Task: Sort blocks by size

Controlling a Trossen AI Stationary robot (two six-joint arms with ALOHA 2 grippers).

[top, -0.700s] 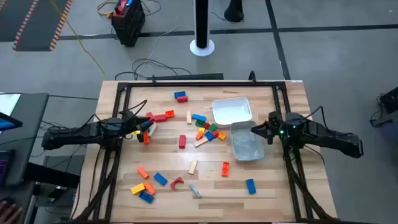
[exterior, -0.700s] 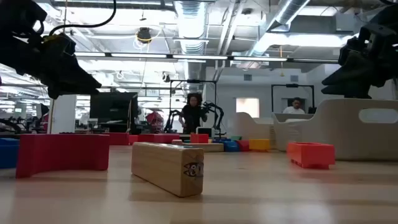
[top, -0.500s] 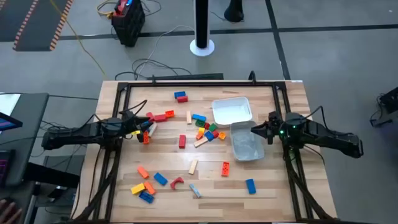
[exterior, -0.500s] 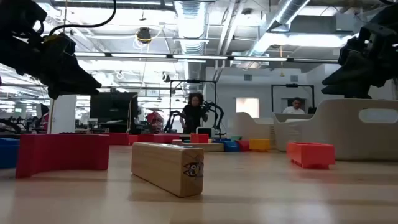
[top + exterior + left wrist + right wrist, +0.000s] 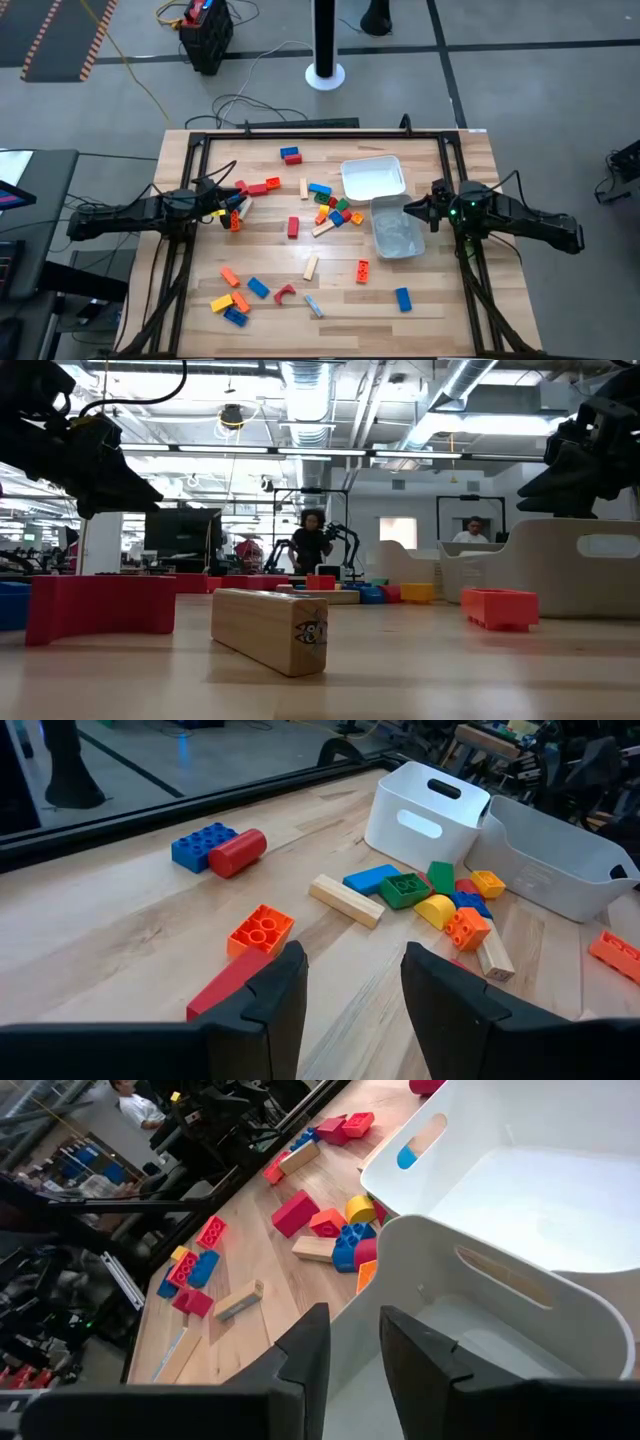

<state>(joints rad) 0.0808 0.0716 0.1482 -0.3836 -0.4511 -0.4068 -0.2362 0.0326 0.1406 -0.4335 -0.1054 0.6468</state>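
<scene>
Table (image 5: 440, 300): tan block (image 5: 310, 267) lies near-lengthwise, slightly tilted

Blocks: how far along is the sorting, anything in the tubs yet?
Done: nothing visible; the white tub and clear tub look empty. In hand: no block held. The left gripper hovers, jaws open, near an orange block and a red bar; the right gripper, jaws slightly apart, sits at the clear tub's rim. Left: all the blocks scattered on the table.

Tan block (image 5: 270, 630) nearest camera (printed end), red block (image 5: 100, 607) beside, orange block (image 5: 499, 607) farther.
</scene>
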